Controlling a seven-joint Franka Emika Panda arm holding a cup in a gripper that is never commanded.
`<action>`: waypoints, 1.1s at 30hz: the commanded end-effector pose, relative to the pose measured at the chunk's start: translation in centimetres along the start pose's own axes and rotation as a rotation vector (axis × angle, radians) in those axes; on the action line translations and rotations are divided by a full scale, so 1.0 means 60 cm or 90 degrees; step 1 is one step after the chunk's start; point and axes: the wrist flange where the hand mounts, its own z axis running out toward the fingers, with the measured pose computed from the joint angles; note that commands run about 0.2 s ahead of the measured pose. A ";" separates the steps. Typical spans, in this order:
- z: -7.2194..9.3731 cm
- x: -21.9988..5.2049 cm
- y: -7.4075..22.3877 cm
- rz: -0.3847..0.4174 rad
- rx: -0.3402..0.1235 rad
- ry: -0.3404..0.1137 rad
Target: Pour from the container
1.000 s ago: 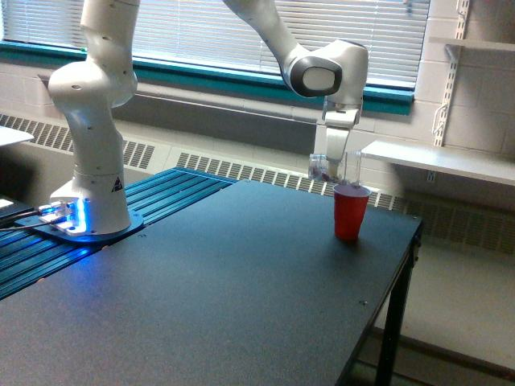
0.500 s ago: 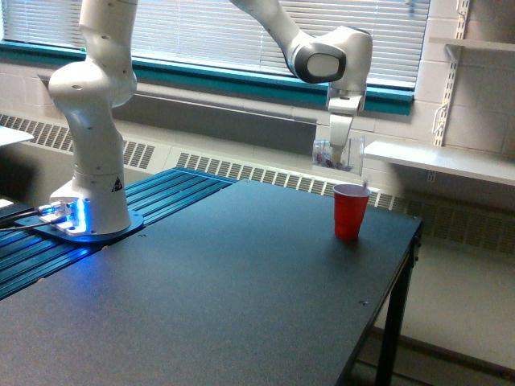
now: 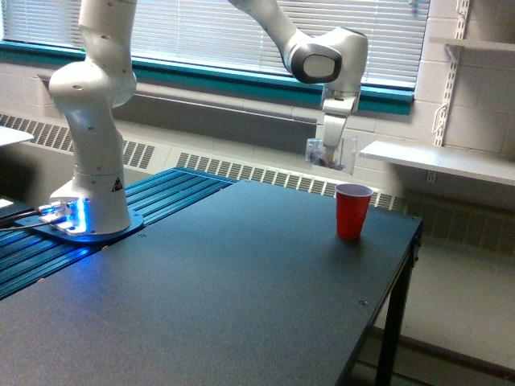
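One arm, one clear container held over a dark table.

At left the white arm base (image 3: 88, 161) stands lit blue on ribbed blue panels; window blinds (image 3: 201, 32) run across the top. The black table (image 3: 201, 297) fills the centre. At upper right the gripper (image 3: 330, 149) is clamped on the container (image 3: 330, 153), roughly upright, slightly tilted; its contents are hard to make out. Just below-right stands the red cup (image 3: 352, 211).

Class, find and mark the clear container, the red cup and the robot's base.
clear container (image 3: 330, 153), exterior view, its see-through side wall.
red cup (image 3: 352, 212), exterior view, middle of its outer wall.
robot's base (image 3: 90, 213), exterior view, lower white column.
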 end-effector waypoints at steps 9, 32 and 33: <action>0.005 -0.020 0.008 0.034 -0.001 -0.030; -0.001 0.005 0.030 0.093 0.001 -0.082; 0.000 0.004 0.030 0.094 -0.001 -0.082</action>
